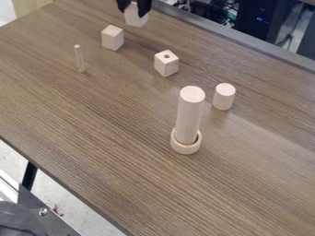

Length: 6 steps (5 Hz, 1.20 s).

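At the top edge of the view, over the far side of the wooden worktop (104,138), the black pincer (134,8) pinches a pale block (137,20), its two dark fingers set against the upper part while the lower part shows beneath them. Whether the underside touches the surface, I cannot tell. The pale block looks like plain bare wood, so I judge it light, stiff and hard to damage, with a dry face that should not be slippery. Flat opposite sides, taken near mid-height, would give the steadiest hold; a grip high on the edges might let it tilt. Nearest to it is a plain block (112,38), just to its left and nearer the camera, with a thin peg (79,58) standing farther left; that peg is slender enough to tip or perhaps snap if knocked. Right of these sits a drilled block (166,64), a round hole in its top. Nearer the camera a tall cylinder (189,115) stands inside a low ring (186,148) that surrounds its foot, and beside it, apart, is a short cylinder (224,97). Both round pieces would want a centred squeeze across the middle, since curved sides can roll out of flat fingers.
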Each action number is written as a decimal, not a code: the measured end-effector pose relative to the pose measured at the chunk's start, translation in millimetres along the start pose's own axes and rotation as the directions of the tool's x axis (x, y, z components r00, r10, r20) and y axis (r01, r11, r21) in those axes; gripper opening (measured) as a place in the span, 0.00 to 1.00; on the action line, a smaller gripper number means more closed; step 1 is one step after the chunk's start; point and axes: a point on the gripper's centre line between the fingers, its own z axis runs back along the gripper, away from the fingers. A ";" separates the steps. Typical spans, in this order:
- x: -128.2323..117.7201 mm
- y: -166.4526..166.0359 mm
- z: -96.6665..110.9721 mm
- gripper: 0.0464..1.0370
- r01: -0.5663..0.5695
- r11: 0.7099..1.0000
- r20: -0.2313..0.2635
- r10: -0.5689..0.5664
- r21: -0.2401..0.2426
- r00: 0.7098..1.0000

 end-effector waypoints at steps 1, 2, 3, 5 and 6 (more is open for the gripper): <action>-1.8 8.8 2.3 0.51 -0.019 1.000 -0.002 0.019 0.007 1.000; -3.3 20.4 1.0 0.51 -0.049 0.999 -0.014 0.049 0.016 0.999; -7.5 28.8 -2.9 0.51 -0.067 0.998 -0.040 0.068 0.018 0.997; -7.0 32.4 -7.6 0.51 -0.069 0.997 -0.068 0.071 0.022 0.995; -7.3 33.5 -7.5 0.51 -0.067 0.997 -0.070 0.069 0.029 0.995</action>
